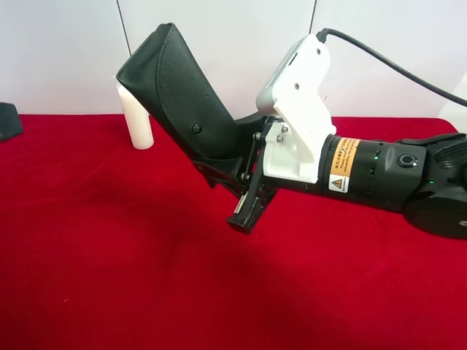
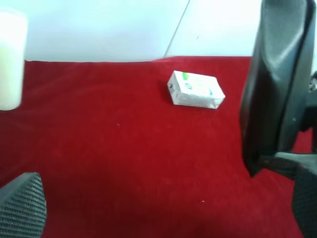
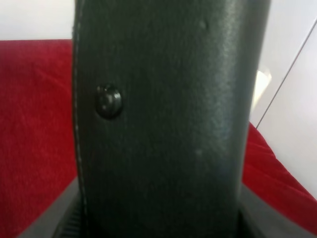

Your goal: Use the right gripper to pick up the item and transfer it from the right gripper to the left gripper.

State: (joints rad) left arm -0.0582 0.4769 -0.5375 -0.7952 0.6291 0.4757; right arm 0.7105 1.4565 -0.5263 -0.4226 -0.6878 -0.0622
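As the surface (image 1: 146,277) lies: red cloth, and the case (image 1: 175,95) is off it, so I judge the pick-up done and the handover the step in hand.
Right hand (image 1: 230,175): clamped narrow on the lower end of the case, reaching in from the exterior view's right.
Case: aloft and tilted, upper end free.
Left hand (image 2: 163,203): wide and empty. Its camera shows the case off to one side, near one finger, not between the two.
Candle (image 1: 136,120): upright, partly hidden past the case.
Carton (image 2: 195,90): lying on the surface, well apart from the case.
Snap (image 3: 108,100): facing the right wrist camera.
Next move: I'd bring the left hand around the free upper end, close firmly, and only then loosen the right.
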